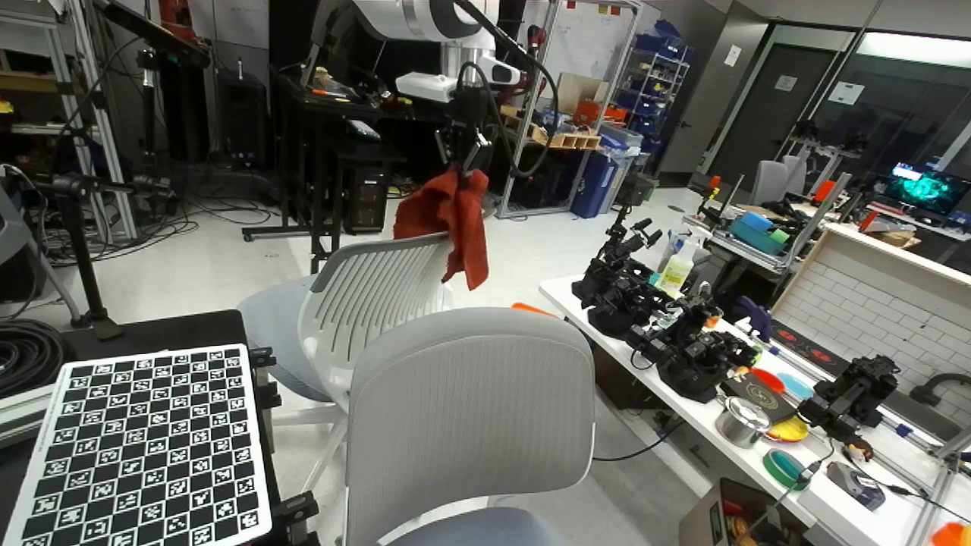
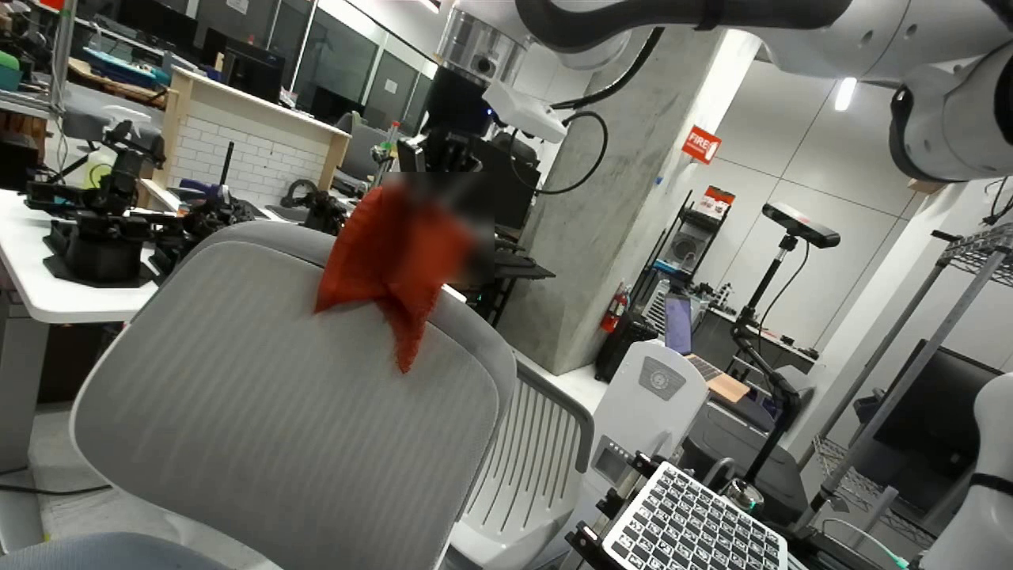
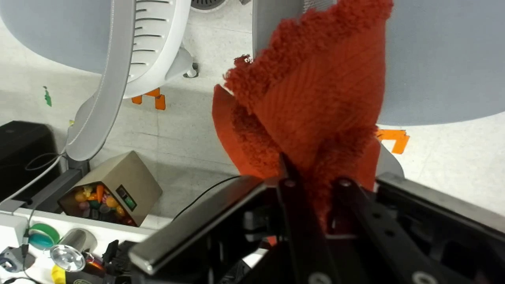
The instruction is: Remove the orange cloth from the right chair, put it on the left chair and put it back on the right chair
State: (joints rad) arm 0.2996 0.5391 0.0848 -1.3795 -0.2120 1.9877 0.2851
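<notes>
1. Black gripper (image 1: 463, 173), jaws pinched in on a bunch of fabric: it's got the orange cloth (image 1: 463, 216)!
2. Down hangs that limp cloth, right at the top edge of the ribbed chair (image 1: 372, 292); touching or just clear of it, can't tell.
3. Near that, and closer to us in the first exterior view, stands the smooth chair (image 1: 470, 409).
4. Further out, a white table (image 2: 24, 253) crowded with black machines (image 2: 103, 257).
</notes>
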